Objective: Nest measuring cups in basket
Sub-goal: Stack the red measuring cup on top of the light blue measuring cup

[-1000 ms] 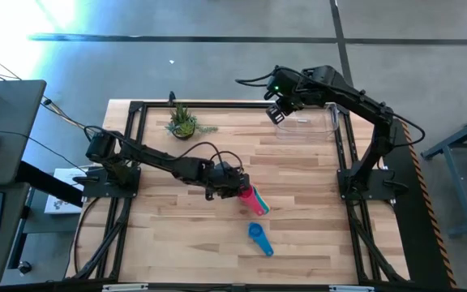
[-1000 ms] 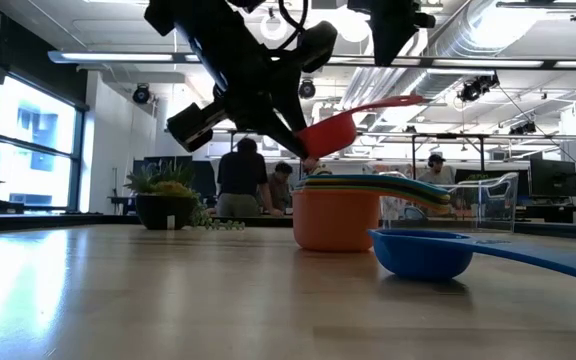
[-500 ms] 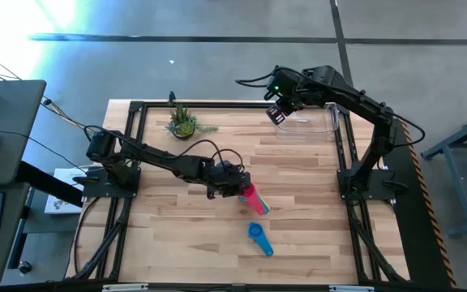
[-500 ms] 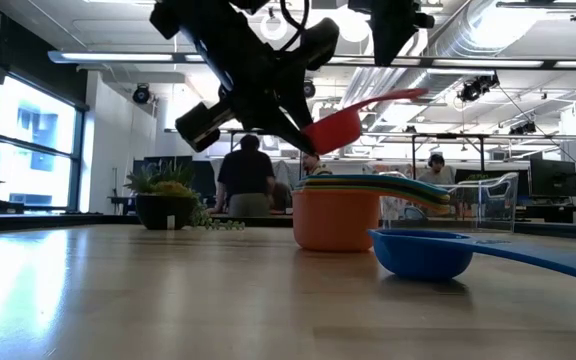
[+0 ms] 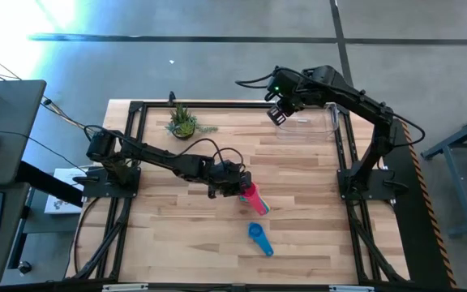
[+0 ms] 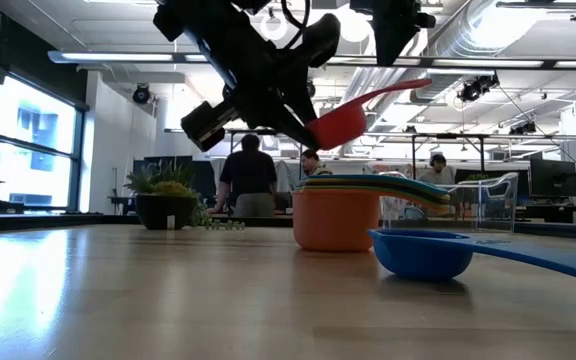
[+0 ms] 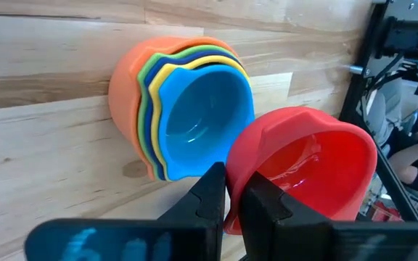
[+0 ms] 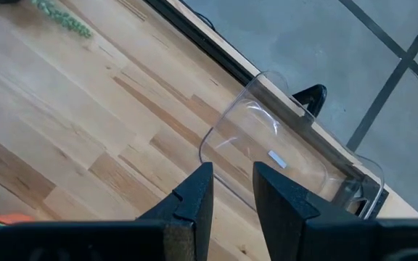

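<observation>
My left gripper (image 5: pixel 235 185) is shut on an orange-red measuring cup (image 6: pixel 341 126), which hangs in the air just above a nested stack of cups (image 6: pixel 336 214). The stack stands on its orange outer cup (image 7: pixel 125 80), with green, blue, yellow and teal rims inside. A lone blue cup (image 5: pixel 258 238) sits on its base nearer the table's near edge. The clear basket (image 5: pixel 308 125) rests flat at the far right. My right gripper (image 5: pixel 277 115) hovers at the basket's left end with a narrow gap between its fingers (image 8: pixel 198 196). My left gripper pinches the orange-red cup's side wall (image 7: pixel 232 181), with one finger (image 7: pixel 210 194) outside the bowl and the other (image 7: pixel 263 206) on its inner side. The fingers slant down from the table's left. The cup is lifted clear and tilted, its handle (image 6: pixel 398 92) pointing up and away.
A small potted plant (image 5: pixel 183 122) stands near the far left. Black frame rails (image 5: pixel 345 154) run along the table's sides. Bare wood lies between the stack and the basket. People stand in the room beyond the table.
My left gripper has carried the orange-red cup slightly up and toward the spot over the stack. It has also tipped the cup, so the handle end stands higher than before.
</observation>
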